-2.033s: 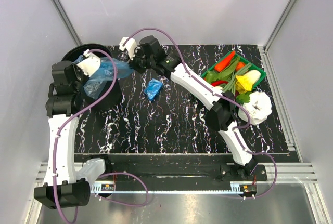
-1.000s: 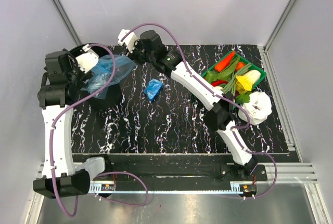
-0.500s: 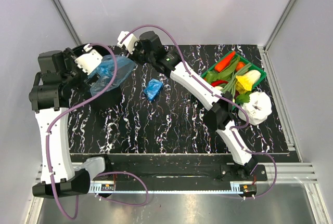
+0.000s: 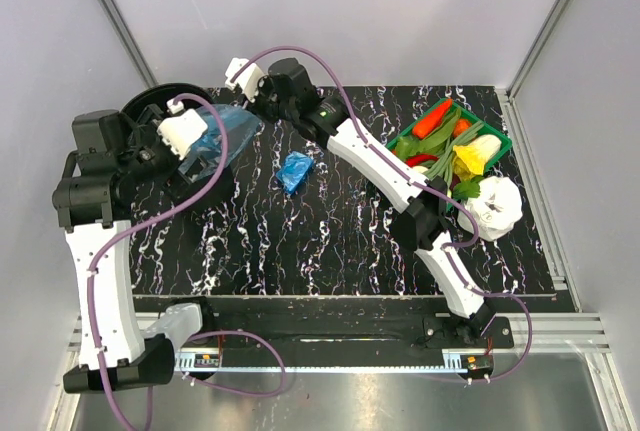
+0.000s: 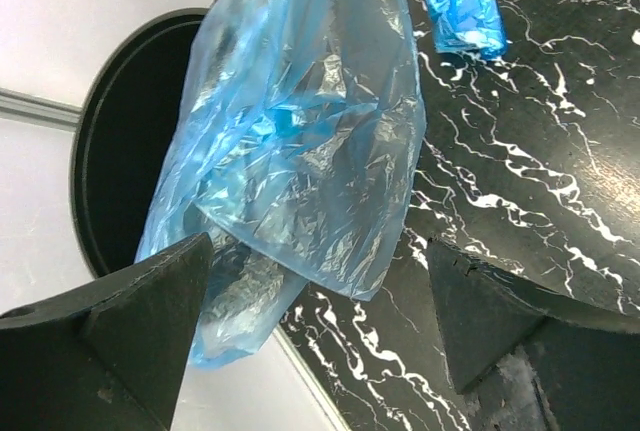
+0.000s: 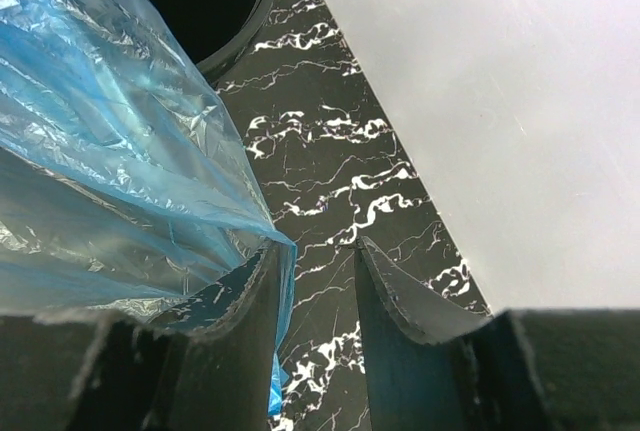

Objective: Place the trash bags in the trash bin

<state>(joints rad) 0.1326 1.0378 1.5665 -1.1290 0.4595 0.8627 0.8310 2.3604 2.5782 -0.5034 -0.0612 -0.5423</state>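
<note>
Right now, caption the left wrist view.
Open left gripper faces a blue bag hanging before the black bin; a wadded bag lies beyond.

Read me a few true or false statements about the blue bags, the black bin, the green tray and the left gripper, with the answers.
1. The blue wad lies on the table, outside the trash bin. True.
2. The left gripper is clamped shut on the open bag sheet. False: its jaws stand wide open, not touching the sheet.
3. The open bag sheet drapes across the trash bin's rim. True.
4. The green tray stands right beside the trash bin. False: the tray is at the table's far right, the bin at its far left.
</note>
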